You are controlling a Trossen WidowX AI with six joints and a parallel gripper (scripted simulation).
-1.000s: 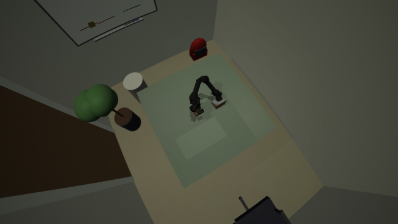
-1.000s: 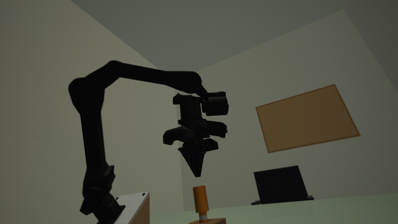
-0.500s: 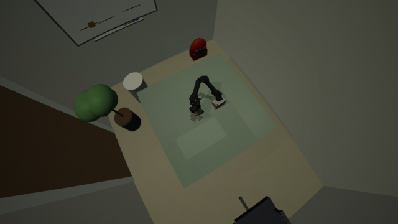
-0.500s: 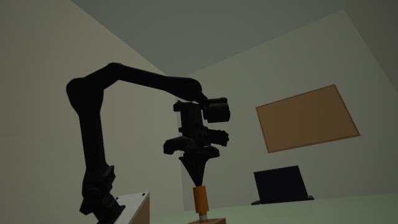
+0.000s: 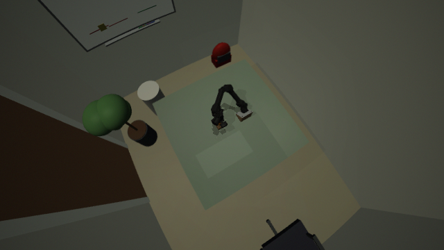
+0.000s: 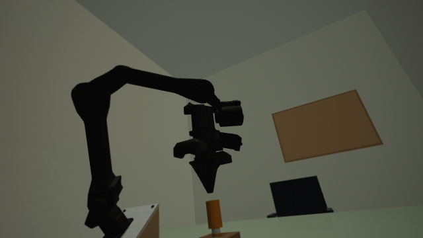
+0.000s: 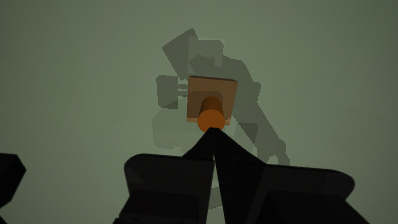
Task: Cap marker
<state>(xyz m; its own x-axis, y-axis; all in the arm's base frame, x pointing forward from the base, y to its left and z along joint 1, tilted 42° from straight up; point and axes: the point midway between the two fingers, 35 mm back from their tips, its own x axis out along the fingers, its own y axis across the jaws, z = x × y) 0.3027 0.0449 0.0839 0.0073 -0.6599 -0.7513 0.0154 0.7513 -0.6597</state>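
The orange cap (image 6: 214, 214) (image 7: 211, 120) sits upright on the marker. A short pale band of the marker (image 6: 215, 231) shows between the cap and the wooden holder block (image 6: 230, 235) (image 7: 227, 92) (image 5: 219, 127). My gripper (image 6: 210, 192) (image 7: 213, 131) is shut with nothing between its fingers. Its joined tips point down just above the cap's top, with a small gap between them in the exterior view. In the wrist view the tips lie at the near edge of the cap's top.
The arm's base stands on a white-topped wooden block (image 5: 245, 116) (image 6: 140, 211). Farther off are a potted plant (image 5: 110, 112), a white cylinder (image 5: 148, 91), a red rounded object (image 5: 221, 55) and a dark screen (image 6: 298, 196). A green mat (image 5: 180, 118) covers much of the table.
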